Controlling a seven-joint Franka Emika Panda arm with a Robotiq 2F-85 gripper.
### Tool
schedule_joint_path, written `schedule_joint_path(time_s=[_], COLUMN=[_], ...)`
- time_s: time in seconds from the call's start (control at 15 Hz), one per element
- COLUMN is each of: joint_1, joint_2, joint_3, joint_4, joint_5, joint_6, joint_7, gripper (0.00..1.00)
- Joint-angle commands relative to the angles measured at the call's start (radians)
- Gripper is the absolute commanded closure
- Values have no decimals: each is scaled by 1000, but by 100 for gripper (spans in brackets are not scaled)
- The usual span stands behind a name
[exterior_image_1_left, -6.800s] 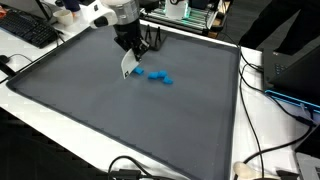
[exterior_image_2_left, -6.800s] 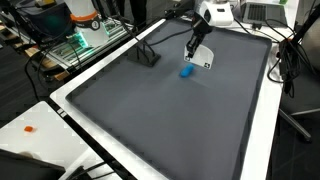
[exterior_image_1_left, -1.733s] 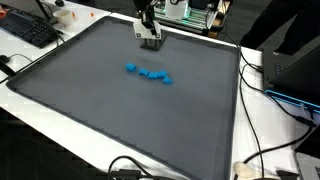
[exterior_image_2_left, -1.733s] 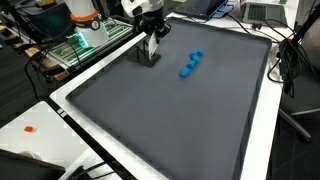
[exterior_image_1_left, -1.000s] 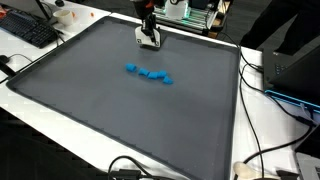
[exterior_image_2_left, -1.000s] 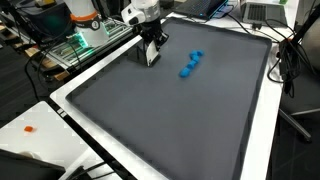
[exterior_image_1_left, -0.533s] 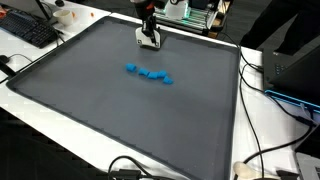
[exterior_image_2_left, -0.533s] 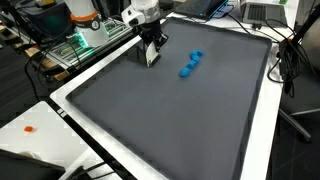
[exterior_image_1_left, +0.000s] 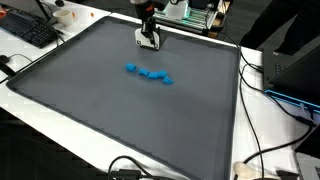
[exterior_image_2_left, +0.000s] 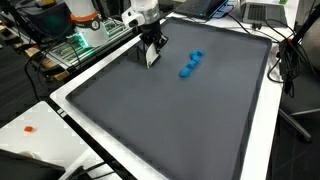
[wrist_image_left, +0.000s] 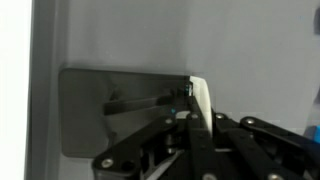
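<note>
At the far edge of the grey mat (exterior_image_1_left: 120, 115), your gripper (exterior_image_1_left: 149, 42) stands with its jaws closed narrowly on a white flat piece (exterior_image_1_left: 151, 43), held upright between the fingers. In both exterior views the piece hangs low over the mat (exterior_image_2_left: 170, 120), close to its border; the same gripper (exterior_image_2_left: 152, 56) and white flat piece (exterior_image_2_left: 152, 60) appear near the mat's edge. From the wrist view, the white flat piece (wrist_image_left: 203, 100) sits at the right edge of a dark grey block (wrist_image_left: 115, 110) lying on the pale surface; you cannot tell whether the two touch. A row of small blue pieces (exterior_image_1_left: 148, 73) lies on the mat, well apart from the gripper, also seen as a cluster (exterior_image_2_left: 190, 65). Around the mat runs a white table (exterior_image_1_left: 45, 110). Beyond it you have a keyboard (exterior_image_1_left: 28, 30), black cables (exterior_image_1_left: 268, 150), a green-lit rack (exterior_image_2_left: 85, 35) and a small orange item (exterior_image_2_left: 30, 128).
</note>
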Motion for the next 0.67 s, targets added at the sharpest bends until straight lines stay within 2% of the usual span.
schedule_joint_path(time_s=[0.0, 0.2, 0.27, 0.4, 0.6], joint_1=[4, 2, 1, -1, -2], joint_2=[9, 3, -1, -7, -19], joint_3=[7, 5, 4, 2, -1], joint_4=[-24, -25, -25, -26, -28], joint_5=[27, 17, 13, 5, -5], joint_6=[43, 30, 21, 15, 6], joint_7=[17, 26, 26, 27, 30], gripper=[99, 99, 75, 64, 42])
